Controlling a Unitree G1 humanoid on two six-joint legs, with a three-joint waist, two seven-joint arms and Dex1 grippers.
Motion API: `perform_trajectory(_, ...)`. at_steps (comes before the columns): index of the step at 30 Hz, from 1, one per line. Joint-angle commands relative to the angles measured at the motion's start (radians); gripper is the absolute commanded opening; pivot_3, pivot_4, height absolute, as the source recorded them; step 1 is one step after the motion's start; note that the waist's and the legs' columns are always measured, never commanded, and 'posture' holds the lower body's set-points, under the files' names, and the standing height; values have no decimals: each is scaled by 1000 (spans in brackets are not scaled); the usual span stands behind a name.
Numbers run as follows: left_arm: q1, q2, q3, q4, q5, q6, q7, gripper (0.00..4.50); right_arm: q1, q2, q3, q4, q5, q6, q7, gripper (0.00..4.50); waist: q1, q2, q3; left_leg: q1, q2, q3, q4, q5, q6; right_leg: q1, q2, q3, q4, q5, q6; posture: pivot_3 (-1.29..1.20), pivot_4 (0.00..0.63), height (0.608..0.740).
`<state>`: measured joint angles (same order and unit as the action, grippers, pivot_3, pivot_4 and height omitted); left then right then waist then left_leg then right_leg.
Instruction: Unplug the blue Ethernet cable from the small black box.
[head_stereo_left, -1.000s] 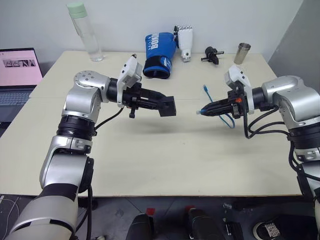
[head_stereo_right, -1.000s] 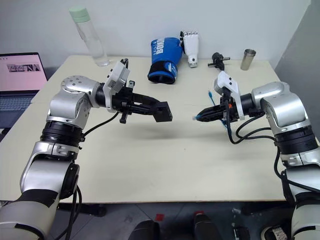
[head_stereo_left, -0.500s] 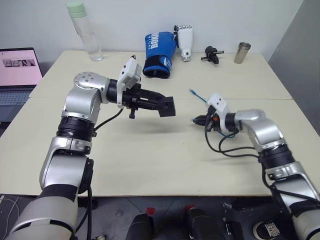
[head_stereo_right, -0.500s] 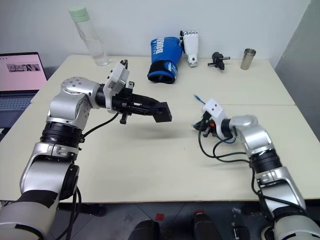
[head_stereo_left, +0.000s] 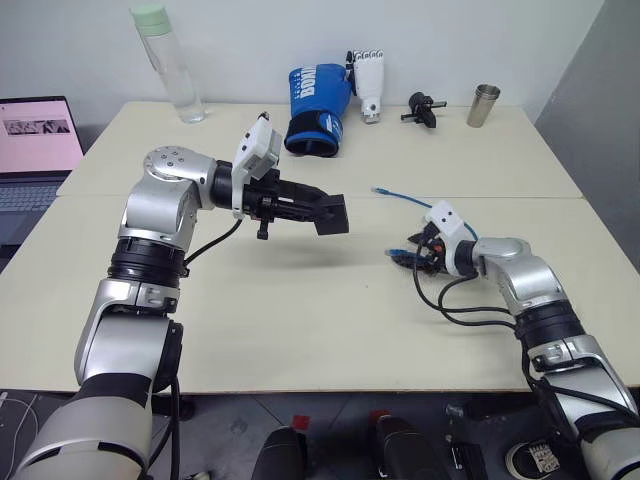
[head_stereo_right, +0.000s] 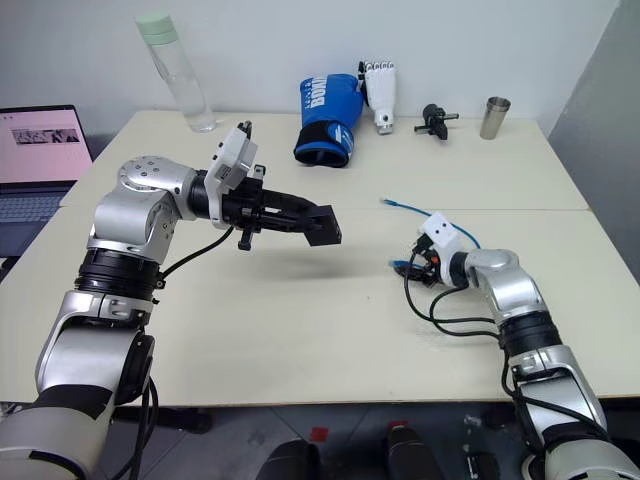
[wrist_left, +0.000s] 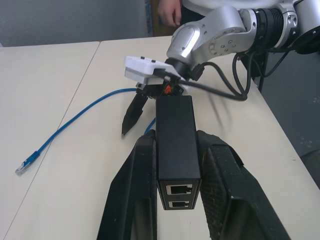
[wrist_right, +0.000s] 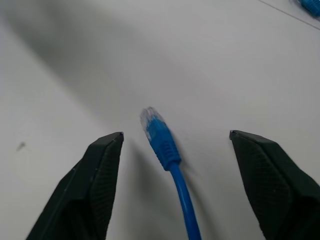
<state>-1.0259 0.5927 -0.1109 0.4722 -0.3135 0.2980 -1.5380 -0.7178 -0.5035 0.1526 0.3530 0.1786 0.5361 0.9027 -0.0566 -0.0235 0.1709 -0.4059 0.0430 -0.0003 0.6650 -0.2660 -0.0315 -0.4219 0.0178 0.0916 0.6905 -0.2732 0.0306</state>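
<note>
1. The small flat matte-black box (wrist_left: 176, 145) is held clear of the cream table top (head_stereo_left: 300, 300) by the left gripper (wrist_left: 176, 200), whose two black fingers are pressed against its two sides.
2. Two socket openings are seen on the box's end face in the left wrist view; no plug is seated in either.
3. The thin bright-blue Ethernet cable (head_stereo_left: 415, 200) is found lying on the table, well apart from the box.
4. One clear plug end (wrist_right: 150, 120) of the cable lies flat on the table between the right gripper's (wrist_right: 175, 155) spread fingers, touched by neither.
5. The cable's other plug end (wrist_left: 26, 164) rests on the table farther back, toward the far edge.
6. The right gripper is lowered close to the table surface, near the robot's right side.
7. Along the far edge are noted a clear water bottle with a pale green cap (head_stereo_left: 167, 62), a blue boxing glove (head_stereo_left: 318, 108), a white model hand (head_stereo_left: 370, 82) and a steel cup (head_stereo_left: 484, 104).
</note>
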Motion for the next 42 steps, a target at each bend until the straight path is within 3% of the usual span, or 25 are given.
perform_trajectory(1,1,15,35,-26,-14,-18,12,783,-9,-77,-92,-242,181,150,150,4432,1,1,0,0,0,0,0,0,0,0,0,0,0,0,0,0,150,740)
perform_trajectory(9,27,46,57,-24,-15,-17,26,783,-46,-229,-210,-544,432,433,200,4432,5,0,0,0,0,-1,0,0,0,1,0,-1,-1,0,0,0,150,740)
perform_trajectory(14,56,78,102,15,2,-40,100,783,-67,-250,-282,-646,540,509,144,4432,5,0,0,0,0,-1,0,0,0,0,1,-1,-1,0,0,0,150,740)
perform_trajectory(18,89,73,138,79,59,-109,280,783,-74,-211,-291,-704,579,529,56,4432,5,0,0,0,1,-1,0,0,0,1,1,-1,0,0,0,0,150,740)
perform_trajectory(23,147,21,156,119,140,-130,566,783,-57,-146,-240,-738,514,458,-59,4432,10,0,0,0,0,-2,0,0,0,1,0,-1,0,0,0,0,150,740)
perform_trajectory(31,153,-131,199,290,224,-120,1022,783,-15,-103,-174,-759,449,398,-158,4432,29,-1,0,-3,0,-3,3,0,0,0,-1,-3,0,0,0,0,150,740)
perform_trajectory(37,135,-183,179,385,256,-163,1102,783,0,-99,-168,-755,443,396,-188,4432,29,-1,-1,-4,-1,-5,3,0,0,0,-1,-5,1,0,0,0,150,740)
perform_trajectory(39,128,-190,175,418,268,-183,1112,1487,4,-100,-169,-756,443,397,-196,4500,29,-1,-1,-3,-1,-5,3,0,0,0,-1,-4,1,0,0,0,150,740)
perform_trajectory(42,114,-191,187,449,264,-192,1117,2037,7,-101,-174,-758,444,400,-205,4500,29,-1,-1,-3,-1,-5,3,0,0,0,-1,-4,1,0,0,0,150,740)
